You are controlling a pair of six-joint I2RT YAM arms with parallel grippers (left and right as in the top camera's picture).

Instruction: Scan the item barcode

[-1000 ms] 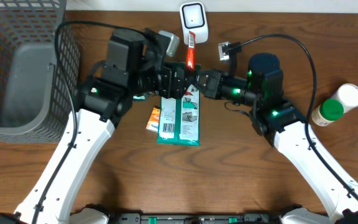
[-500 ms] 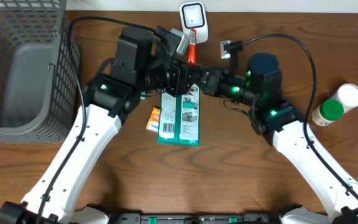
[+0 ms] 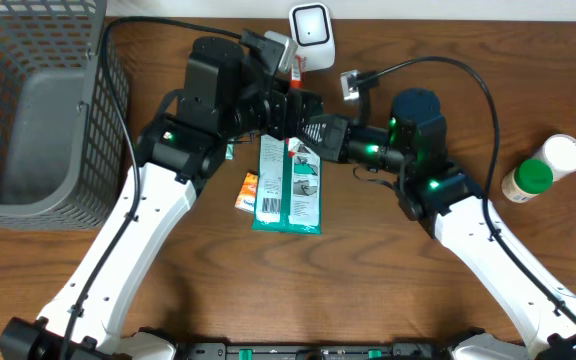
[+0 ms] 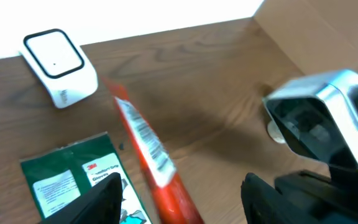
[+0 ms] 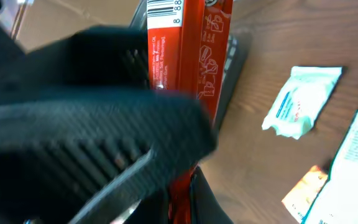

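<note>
- Two sets of fingers meet at the red tube, so first see who has it. The right fingers are closed tight on its lower end, and it is lifted off the counter.
- The left fingers stand wide, one on each side of the tube. In the left wrist view neither of them touches it, so they hold nothing.
- The long axis of the tube runs out from between the left fingers, forward and a little to their left. Its far end points nearly at the white scanner, which stands on the counter beyond that end and apart from it.
- The barcode label sits on the half of the tube away from the right fingers. It faces the left wrist camera, so I judge it is not turned to the scanner's face. The exact angle I cannot tell.
- The right arm carries the tube, but the coming move belongs to the left fingers, which are to close on it. You would need to turn the label side toward the scanner, not only push the tube forward.
- The green pack lies flat on the counter, below the left fingers and to their left.
</note>
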